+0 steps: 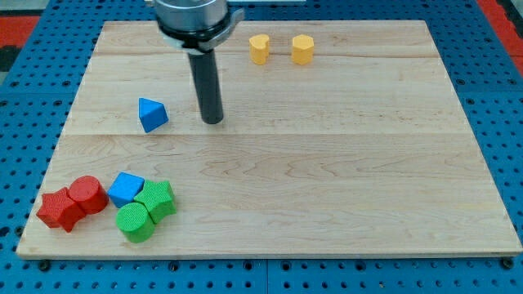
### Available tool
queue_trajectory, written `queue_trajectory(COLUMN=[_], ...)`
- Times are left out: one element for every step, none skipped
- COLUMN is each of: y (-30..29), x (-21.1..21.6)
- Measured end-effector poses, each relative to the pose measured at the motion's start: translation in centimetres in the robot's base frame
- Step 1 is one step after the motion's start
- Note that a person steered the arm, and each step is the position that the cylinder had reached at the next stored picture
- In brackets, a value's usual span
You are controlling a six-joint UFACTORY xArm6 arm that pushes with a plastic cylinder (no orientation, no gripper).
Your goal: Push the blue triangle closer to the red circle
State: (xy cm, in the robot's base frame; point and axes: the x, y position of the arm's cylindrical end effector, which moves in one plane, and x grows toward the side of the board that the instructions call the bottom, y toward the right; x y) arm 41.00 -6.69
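Resting on the wooden board (327,163), my tip (213,121) stands beside the blue triangle (152,114).

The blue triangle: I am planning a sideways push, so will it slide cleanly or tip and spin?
The blue triangle sits low with flat faces on the smooth wooden board, so it will probably slide rather than tip or roll. Its slanted sides may make it spin if my tip, now at its right and apart from it, hits off-centre.

blue triangle (152,113), red circle (87,194), pale wooden board (327,180)
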Motion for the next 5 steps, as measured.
queue_trajectory(y=[-0.3, -3.0, -4.9, -4.9, -5.2], x=[-0.9, -1.3, -1.3, -1.5, -2.3])
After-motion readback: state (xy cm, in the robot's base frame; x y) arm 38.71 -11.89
